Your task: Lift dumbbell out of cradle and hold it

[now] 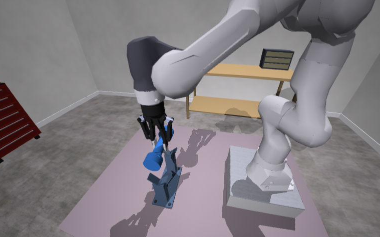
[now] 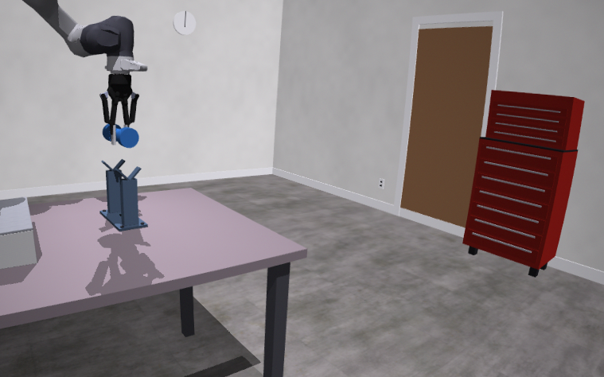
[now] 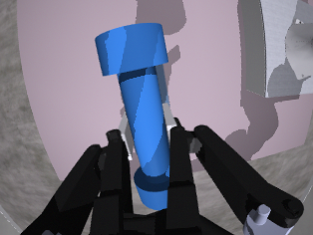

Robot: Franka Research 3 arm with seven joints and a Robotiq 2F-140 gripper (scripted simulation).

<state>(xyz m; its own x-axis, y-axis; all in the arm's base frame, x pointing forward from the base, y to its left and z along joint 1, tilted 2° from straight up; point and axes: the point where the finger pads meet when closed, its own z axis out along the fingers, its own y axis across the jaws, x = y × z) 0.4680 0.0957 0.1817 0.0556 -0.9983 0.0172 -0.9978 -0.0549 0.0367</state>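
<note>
The blue dumbbell (image 1: 157, 153) hangs in the air, its handle clamped between the two fingers of my gripper (image 1: 157, 144). In the exterior view the dumbbell (image 2: 121, 135) sits level and well above the forked top of the blue-grey cradle (image 2: 122, 196), with a clear gap between them. The gripper (image 2: 118, 133) points straight down and touches only the dumbbell. In the wrist view the handle (image 3: 148, 133) runs between the black fingers, and one head (image 3: 131, 49) shows beyond them; the other head is partly hidden by the right finger. The cradle (image 1: 166, 182) stands empty on the pink table.
The robot's grey base block (image 1: 262, 182) sits on the table to the right of the cradle. A red tool cabinet (image 2: 522, 180) stands by the wall, off the table. A wooden shelf (image 1: 238, 88) stands behind the table.
</note>
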